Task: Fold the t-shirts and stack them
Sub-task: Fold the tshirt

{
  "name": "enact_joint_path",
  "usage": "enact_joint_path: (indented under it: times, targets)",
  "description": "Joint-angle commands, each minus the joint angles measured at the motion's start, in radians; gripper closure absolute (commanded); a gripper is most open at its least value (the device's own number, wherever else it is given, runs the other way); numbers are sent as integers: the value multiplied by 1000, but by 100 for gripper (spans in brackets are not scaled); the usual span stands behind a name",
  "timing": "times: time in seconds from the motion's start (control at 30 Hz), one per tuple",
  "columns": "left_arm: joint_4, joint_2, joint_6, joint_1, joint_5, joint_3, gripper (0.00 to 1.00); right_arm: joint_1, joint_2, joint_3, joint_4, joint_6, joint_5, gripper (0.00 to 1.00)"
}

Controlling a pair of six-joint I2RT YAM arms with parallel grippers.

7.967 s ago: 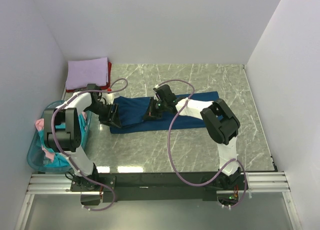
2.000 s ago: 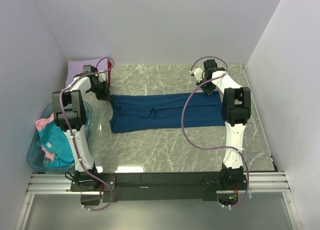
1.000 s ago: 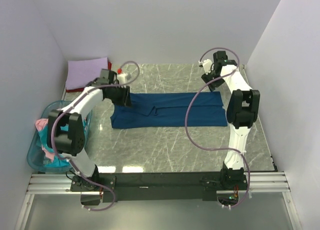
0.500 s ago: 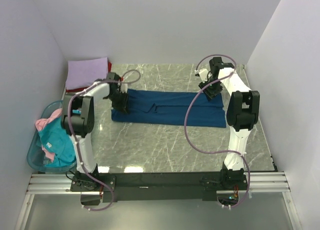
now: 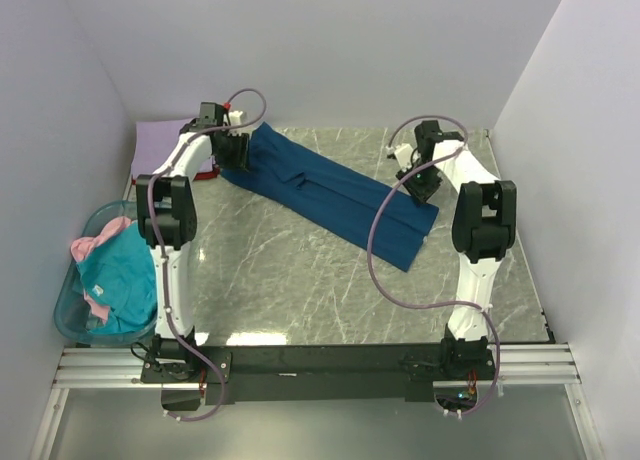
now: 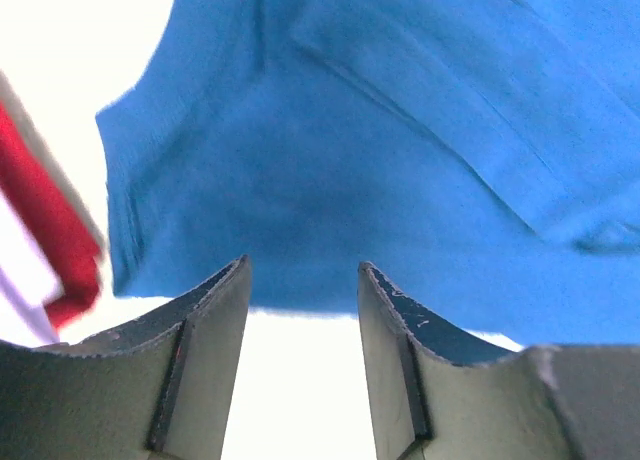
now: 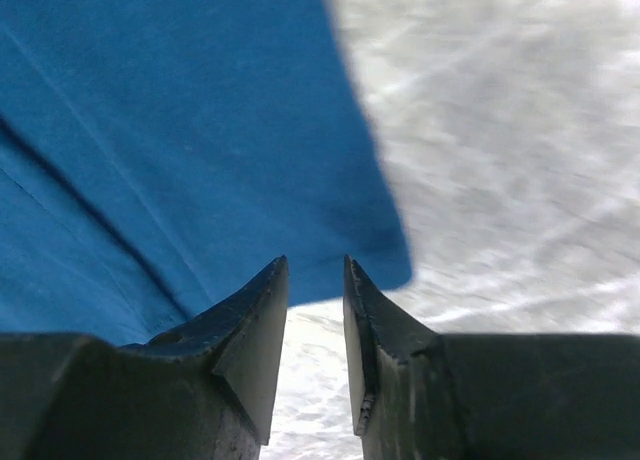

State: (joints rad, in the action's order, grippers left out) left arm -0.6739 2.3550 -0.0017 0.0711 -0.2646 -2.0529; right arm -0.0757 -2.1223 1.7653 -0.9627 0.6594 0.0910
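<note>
A dark blue t-shirt [image 5: 335, 192] lies as a long folded strip, slanting from the back left to the right of the marble table. My left gripper [image 5: 236, 152] hovers at its back-left end, jaws open, with the blue cloth [image 6: 400, 150] just beyond the fingertips and nothing between them. My right gripper [image 5: 424, 186] stands by the strip's right corner [image 7: 385, 260], jaws a narrow gap apart and empty. A lavender t-shirt [image 5: 160, 140] lies folded on a red t-shirt [image 6: 45, 215] in the back-left corner. Teal [image 5: 125, 280] and pink [image 5: 85, 248] t-shirts fill the basket.
The translucent blue basket [image 5: 68, 322] stands at the table's left edge by the left arm. White walls close in the left, back and right sides. Bare marble [image 5: 300, 280] shows in front of the blue strip.
The blue strip has swung from lying straight across to a slant, its left end carried back toward the lavender stack. The left jaws have narrowed slightly; the right jaws have widened.
</note>
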Motion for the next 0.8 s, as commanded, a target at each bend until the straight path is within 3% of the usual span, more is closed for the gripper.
enact_joint_path:
  times: [0.0, 0.23, 0.43, 0.5, 0.67, 0.77]
  targets:
    - [72, -164, -30, 7, -41, 89, 47, -42, 51, -70, 33, -11, 10, 65]
    - [96, -279, -70, -22, -137, 230, 47, -90, 52, -217, 87, -17, -46, 74]
    - [96, -349, -77, -36, -151, 306, 47, -159, 90, -352, -5, -9, -39, 85]
    - [88, -358, -84, -37, -151, 319, 47, -211, 131, -467, -25, -6, -4, 86]
    - [76, -367, -107, -37, -196, 345, 49, -490, 292, -673, -60, -52, 117, 87]
    - [62, -355, -145, -14, -199, 349, 56, -691, 364, -710, -93, -98, 237, 86]
